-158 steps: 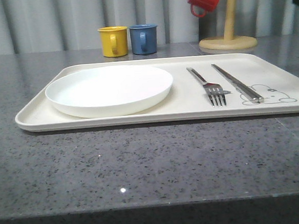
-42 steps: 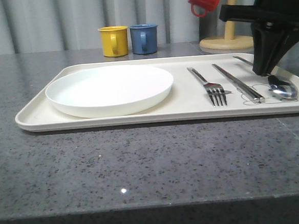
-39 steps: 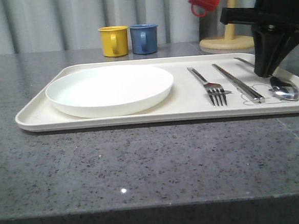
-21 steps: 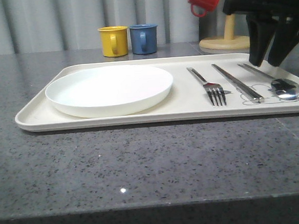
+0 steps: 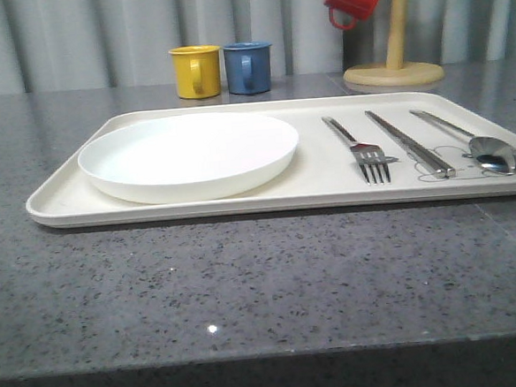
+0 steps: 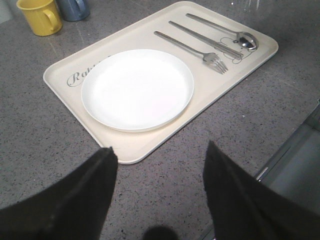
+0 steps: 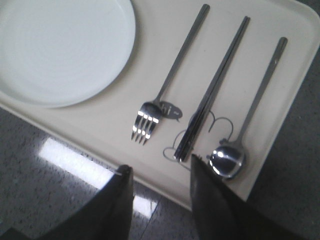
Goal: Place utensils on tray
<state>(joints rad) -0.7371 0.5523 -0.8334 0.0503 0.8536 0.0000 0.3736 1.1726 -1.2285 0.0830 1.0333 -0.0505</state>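
silver spoon (image 7: 231, 155) lies on tray (image 7: 125, 127), just beyond open right end effector (image 7: 160, 200).

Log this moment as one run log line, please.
stage: utensils placed | tray: plate, fork, knife-like piece, spoon side by side | left gripper: open, empty | right gripper: open, empty

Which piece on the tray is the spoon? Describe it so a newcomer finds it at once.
Start at the big cream tray holding the round white plate. To the right of the plate, seen from the front, three silver pieces lie side by side: fork, straight knife-like piece, then the spoon nearest the tray's right edge. The spoon alone ends in a rounded shiny bowl.
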